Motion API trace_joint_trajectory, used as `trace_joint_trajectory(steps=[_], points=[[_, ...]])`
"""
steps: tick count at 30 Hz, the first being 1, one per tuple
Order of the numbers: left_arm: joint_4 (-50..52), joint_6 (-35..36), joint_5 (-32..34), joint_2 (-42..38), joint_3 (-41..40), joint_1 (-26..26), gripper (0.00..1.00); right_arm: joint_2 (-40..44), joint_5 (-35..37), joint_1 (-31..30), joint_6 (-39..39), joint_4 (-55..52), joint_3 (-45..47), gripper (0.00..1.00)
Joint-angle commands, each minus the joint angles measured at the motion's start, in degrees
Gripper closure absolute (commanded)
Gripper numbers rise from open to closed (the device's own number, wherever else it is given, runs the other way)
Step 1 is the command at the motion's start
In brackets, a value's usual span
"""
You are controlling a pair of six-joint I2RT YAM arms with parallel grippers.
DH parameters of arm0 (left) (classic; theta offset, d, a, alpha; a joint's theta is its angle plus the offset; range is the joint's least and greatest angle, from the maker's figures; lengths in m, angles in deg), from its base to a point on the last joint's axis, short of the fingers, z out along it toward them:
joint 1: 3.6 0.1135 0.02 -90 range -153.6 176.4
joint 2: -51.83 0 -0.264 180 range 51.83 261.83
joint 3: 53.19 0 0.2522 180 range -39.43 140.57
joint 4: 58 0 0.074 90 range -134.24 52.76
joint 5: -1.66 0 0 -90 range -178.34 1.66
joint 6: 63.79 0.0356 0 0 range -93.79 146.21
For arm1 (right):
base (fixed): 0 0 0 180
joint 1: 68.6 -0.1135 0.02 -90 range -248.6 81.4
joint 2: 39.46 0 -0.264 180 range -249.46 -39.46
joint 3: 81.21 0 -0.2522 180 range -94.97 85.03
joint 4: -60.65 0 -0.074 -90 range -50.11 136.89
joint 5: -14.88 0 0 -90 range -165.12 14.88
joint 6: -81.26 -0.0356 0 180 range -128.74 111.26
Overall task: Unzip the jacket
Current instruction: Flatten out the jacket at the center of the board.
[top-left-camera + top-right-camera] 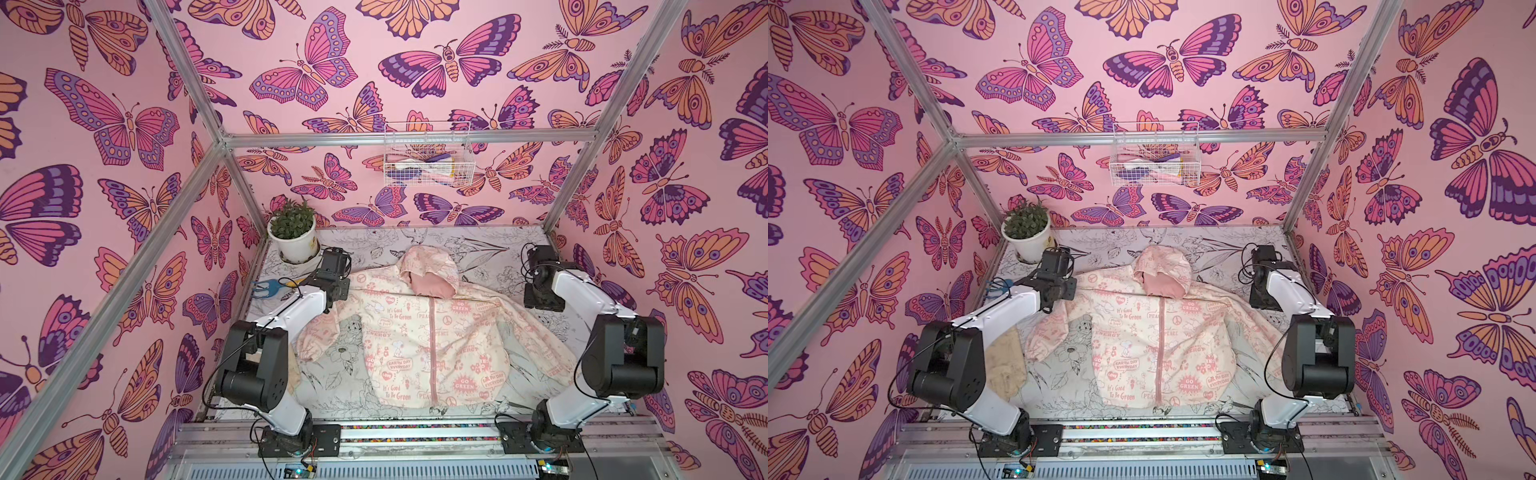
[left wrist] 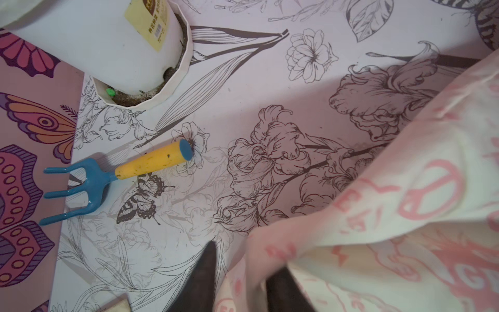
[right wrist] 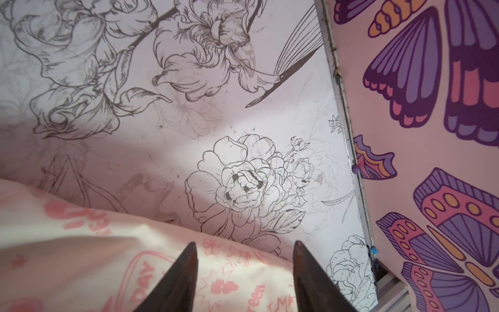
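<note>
The cream jacket (image 1: 415, 345) with pink print lies flat and front up on the table in both top views, hood (image 1: 428, 270) toward the back. Its pink zipper (image 1: 433, 353) runs closed down the middle (image 1: 1160, 353). My left gripper (image 2: 245, 259) sits at the jacket's left shoulder with its jaws apart and a blurred fold of the jacket (image 2: 405, 189) between them. At the opposite shoulder my right gripper (image 3: 245, 243) stands open just above the printed jacket (image 3: 108, 256), holding nothing. From above, the wrists hide both sets of fingertips.
A potted plant (image 1: 293, 237) stands at the back left. Beside it lies a blue and yellow hand rake (image 2: 116, 175). A beige glove (image 1: 1007, 365) lies under the left arm. A wire basket (image 1: 426, 160) hangs on the back wall. The side wall (image 3: 418, 135) is close to my right gripper.
</note>
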Motion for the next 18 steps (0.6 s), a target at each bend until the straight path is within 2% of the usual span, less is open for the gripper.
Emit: trace_joint_trajectory(steps=[1, 5, 6, 12, 15, 18], points=[[-1.59, 0.98, 2.16, -2.51, -0.72, -0.01, 0.44, 5.98, -6.05, -0.48, -0.74, -0.35, -1.48, 0.44], [-6.88, 7.07, -1.46, -7.08, -2.6, -2.27, 0.38, 9.36, -27.3, -1.07, 1.78, 5.45, -2.33, 0.43], [-7.84, 9.02, -3.06, -7.86, -2.64, -3.11, 0.38, 9.42, -30.07, -1.67, 1.57, 6.99, -2.35, 0.41], [-8.22, 22.45, -13.73, -5.99, 1.12, -10.27, 0.38, 1.65, -32.12, -11.48, 4.91, 7.43, -8.72, 0.33], [-8.3, 23.23, -16.97, -1.26, 4.99, -12.13, 0.38, -3.23, -32.84, -16.43, 5.59, 7.2, -12.76, 0.3], [-8.25, 20.22, -19.87, 4.62, 9.57, -12.36, 0.38, -5.71, -32.79, -19.97, 4.69, 8.34, -14.38, 0.28]])
